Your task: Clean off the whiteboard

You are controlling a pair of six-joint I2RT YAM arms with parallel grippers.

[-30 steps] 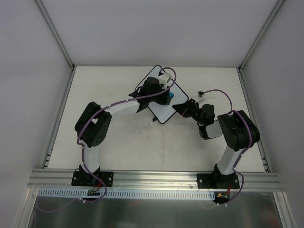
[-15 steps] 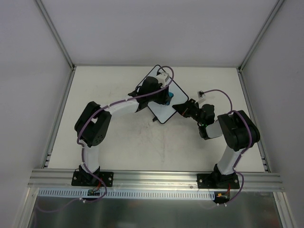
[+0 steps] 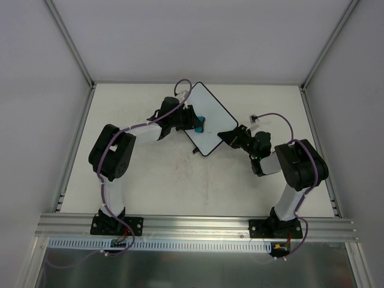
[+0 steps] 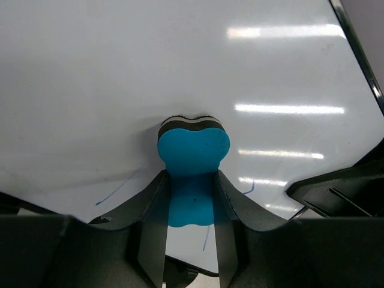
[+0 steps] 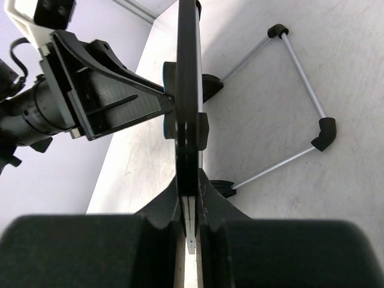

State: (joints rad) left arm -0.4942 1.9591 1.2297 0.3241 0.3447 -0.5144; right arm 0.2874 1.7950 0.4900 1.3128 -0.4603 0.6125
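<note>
The whiteboard [image 3: 211, 120] stands tilted on its edge at the middle back of the table. My right gripper [image 3: 231, 137] is shut on its right edge; the right wrist view shows the board edge-on [image 5: 187, 72] clamped between the fingers [image 5: 189, 198]. My left gripper [image 3: 193, 124] is shut on a blue eraser [image 3: 200, 124] and presses it flat on the board's face near its left edge. In the left wrist view the eraser [image 4: 193, 150] sits between the fingers [image 4: 192, 204] on the white surface [image 4: 180, 60]. Thin blue strokes [image 4: 117, 189] remain near it.
A wire stand with black ends [image 5: 306, 90] lies on the table behind the board. Small black tabs [image 3: 195, 151] stick out at the board's lower corner. Aluminium frame posts and white walls bound the table on three sides.
My left gripper has slid the eraser leftward across the board, from its right-centre towards its left edge, uncovering the upper board. The right gripper and the board have held still.
</note>
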